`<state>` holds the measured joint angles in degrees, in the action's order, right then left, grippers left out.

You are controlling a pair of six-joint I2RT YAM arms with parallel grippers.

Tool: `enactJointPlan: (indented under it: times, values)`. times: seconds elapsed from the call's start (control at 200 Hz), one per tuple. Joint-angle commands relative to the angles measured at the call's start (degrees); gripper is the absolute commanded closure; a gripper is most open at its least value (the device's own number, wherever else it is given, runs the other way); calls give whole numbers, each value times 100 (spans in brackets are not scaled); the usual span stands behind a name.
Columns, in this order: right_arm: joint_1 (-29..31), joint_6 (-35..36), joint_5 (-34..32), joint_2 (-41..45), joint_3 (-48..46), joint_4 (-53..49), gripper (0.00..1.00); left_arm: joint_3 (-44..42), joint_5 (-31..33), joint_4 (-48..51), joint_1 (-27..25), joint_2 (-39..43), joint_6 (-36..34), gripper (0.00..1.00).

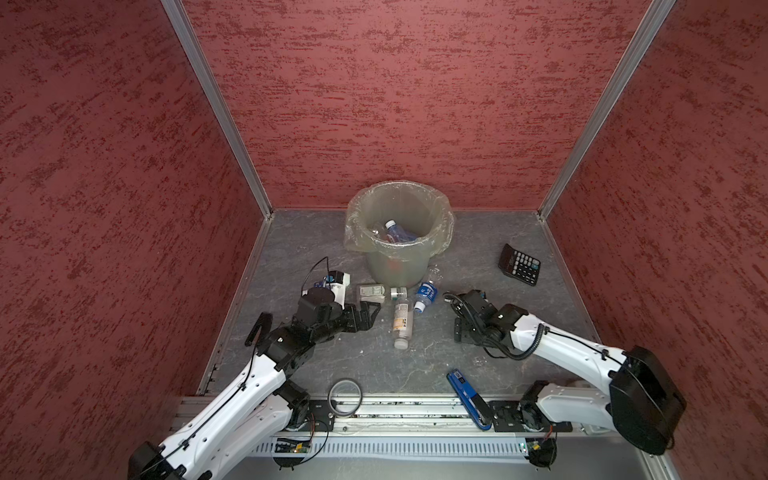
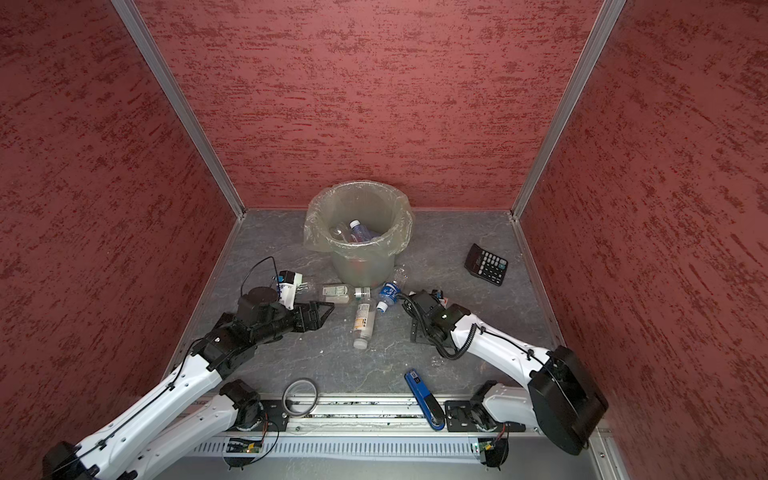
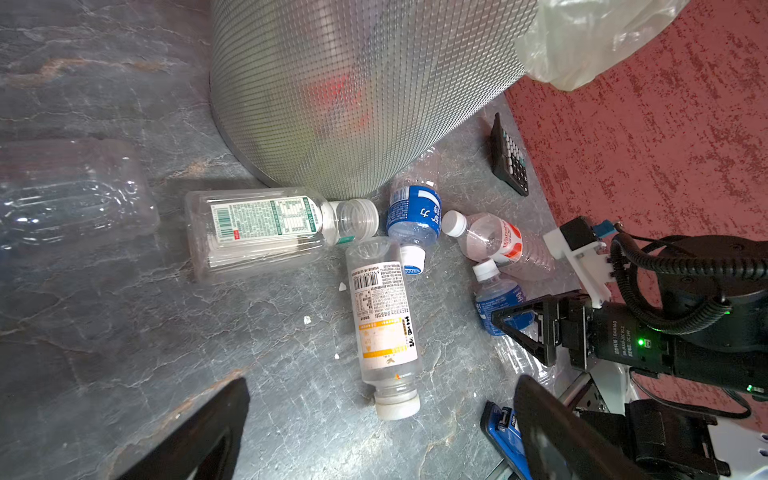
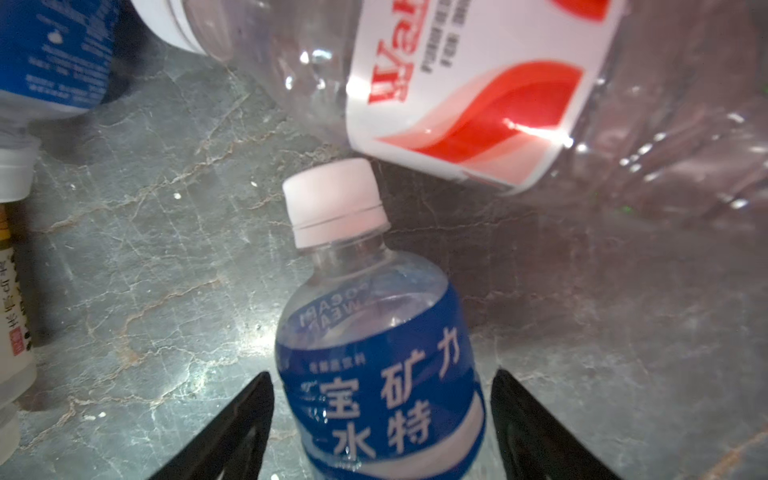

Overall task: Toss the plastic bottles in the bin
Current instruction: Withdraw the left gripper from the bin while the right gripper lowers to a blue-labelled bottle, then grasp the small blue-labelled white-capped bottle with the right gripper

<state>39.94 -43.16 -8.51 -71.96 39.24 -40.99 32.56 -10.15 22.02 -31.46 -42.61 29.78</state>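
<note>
The grey-green bin, lined with a clear bag, stands at the back and holds several plastic bottles. More bottles lie on the floor in front of it: a square green-labelled one, an orange-labelled one, a blue-labelled one and a red-labelled one. My right gripper is open, its jaws straddling a white-capped blue-labelled bottle with a narrow gap on each side. Wide open and empty, my left gripper hovers just left of the orange-labelled bottle.
A crushed clear bottle lies by the left gripper. A black calculator sits at the right near the wall. A blue-and-black tool and a tape ring lie at the front rail. Red walls close three sides.
</note>
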Motion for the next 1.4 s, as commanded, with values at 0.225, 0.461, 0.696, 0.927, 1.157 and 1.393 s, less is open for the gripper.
enactJointPlan:
  times: [0.225, 0.461, 0.696, 0.927, 1.157, 1.393]
  values:
    - [45, 223, 35, -291, 51, 241, 28, -25, 42, 74, -9, 23, 163, 0]
    - [57, 415, 23, -414, 210, 247, 42, -13, 87, 224, -12, 63, 256, 0]
    - [151, 536, -68, -368, 266, 253, 53, -13, 195, 405, -88, 181, 339, 0]
    - [458, 541, -485, 296, 467, 286, 56, -38, 244, 508, -158, 187, 440, 1]
    - [624, 600, -1015, 1269, 629, 245, 59, -23, 336, 581, -234, 184, 531, 0]
    - [1002, 780, -1675, 2205, 925, 155, 59, 50, 440, 701, -301, 144, 573, 0]
